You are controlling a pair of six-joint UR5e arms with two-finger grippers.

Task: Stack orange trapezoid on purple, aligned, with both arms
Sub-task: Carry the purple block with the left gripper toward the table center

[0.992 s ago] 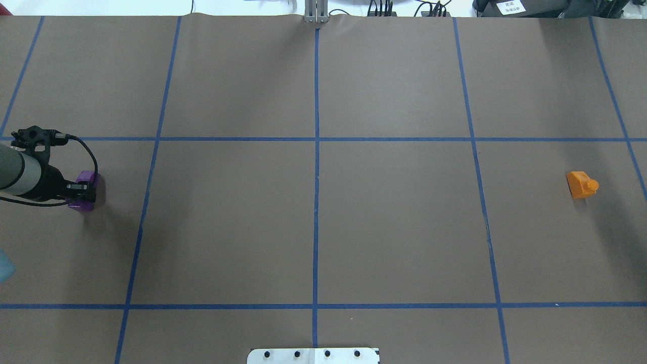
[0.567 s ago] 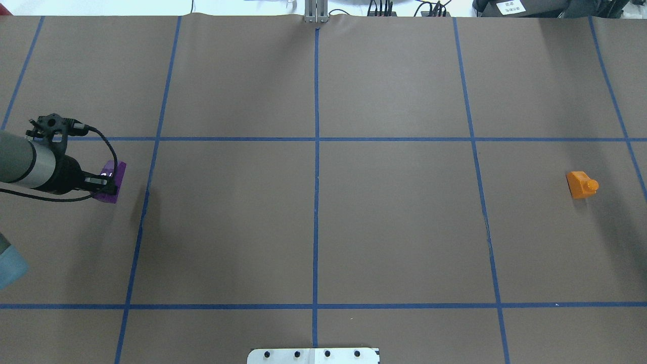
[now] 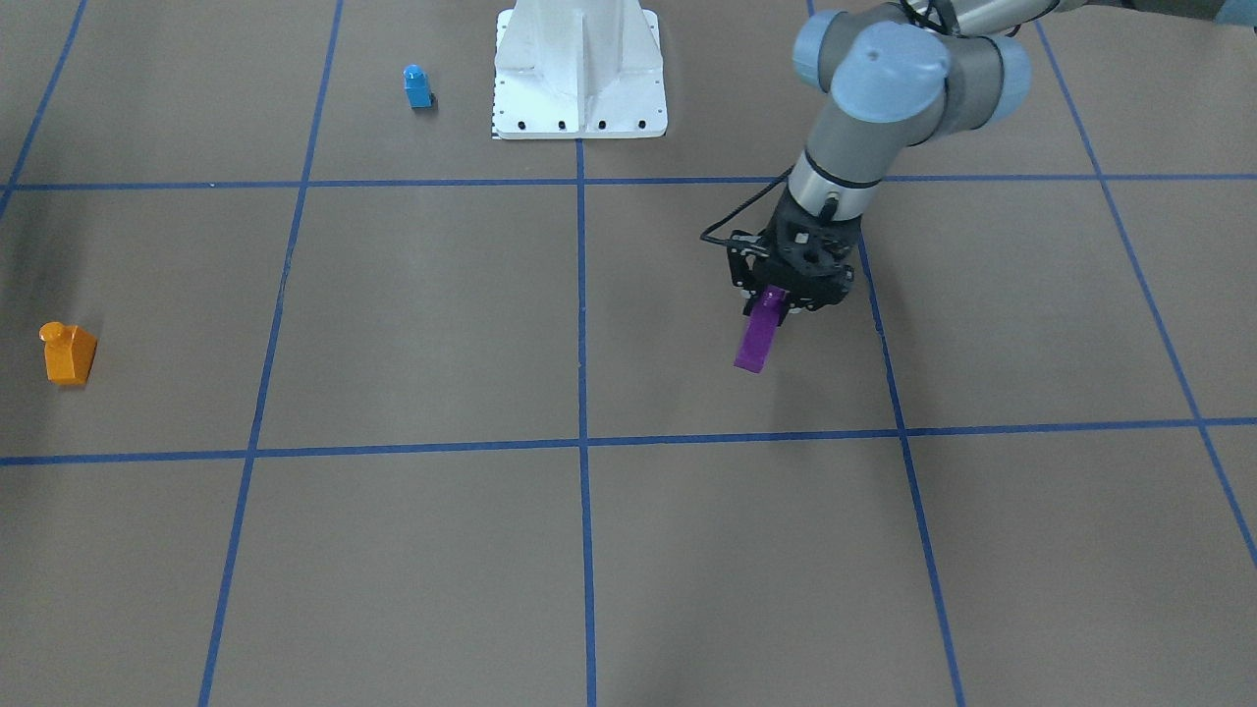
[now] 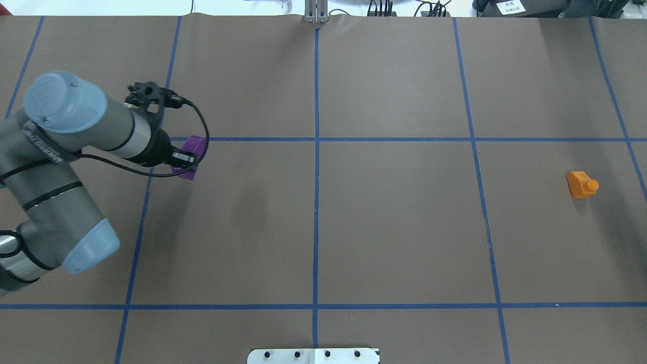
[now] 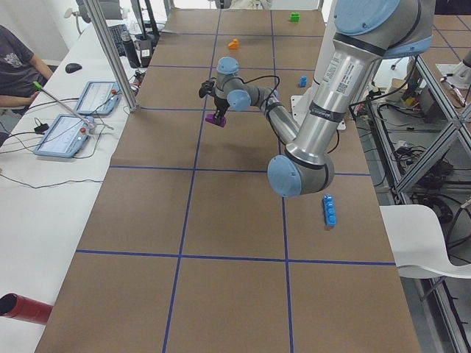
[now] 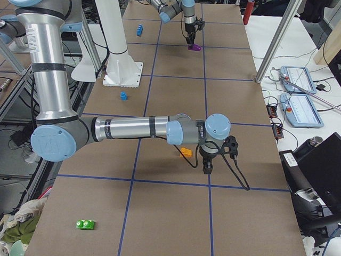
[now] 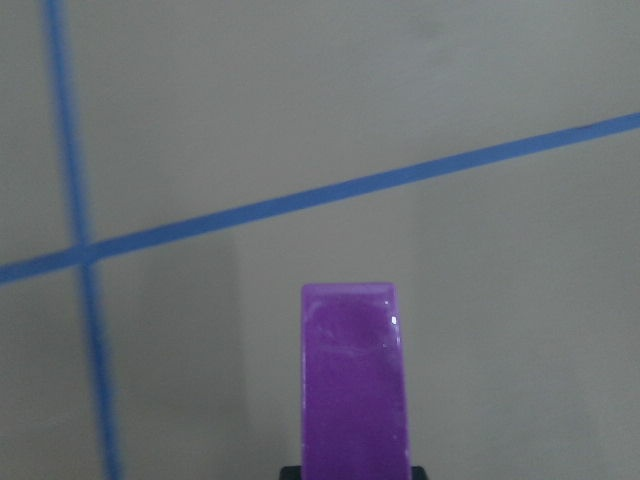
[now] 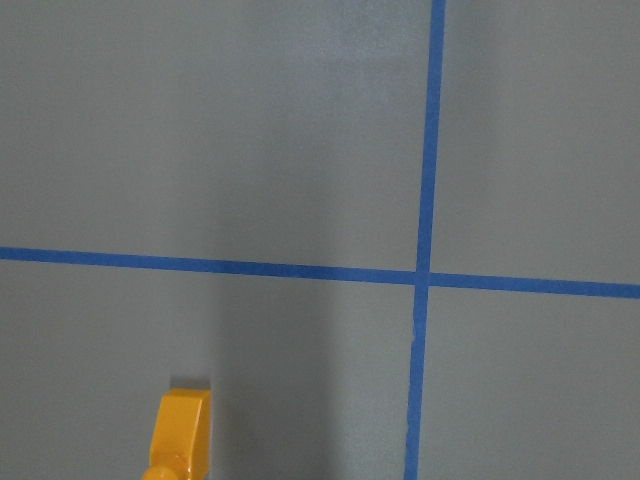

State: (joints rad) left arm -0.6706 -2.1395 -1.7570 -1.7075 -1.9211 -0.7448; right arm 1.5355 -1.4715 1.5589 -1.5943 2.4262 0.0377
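Observation:
My left gripper [image 4: 185, 160] is shut on the purple block [image 4: 196, 145] and holds it above the table near a tape crossing. In the front view the purple block [image 3: 756, 344] hangs below that gripper [image 3: 783, 295]. It fills the lower middle of the left wrist view [image 7: 355, 385]. The orange trapezoid [image 4: 581, 184] lies on the table at the far right, stud pointing right. It also shows in the right wrist view [image 8: 183, 430]. My right gripper [image 6: 206, 166] shows only in the exterior right view, just beside the orange trapezoid [image 6: 186, 152]; I cannot tell whether it is open.
A small blue single-stud block [image 3: 417, 86] stands near the white robot base [image 3: 579, 98]. A long blue brick [image 5: 329, 210] lies at the table's left end. A green block [image 6: 85, 224] lies at the right end. Blue tape lines grid the brown table.
My left arm has moved right and away from me with the purple block, from the table's left edge to the tape crossing. The orange trapezoid has not moved.

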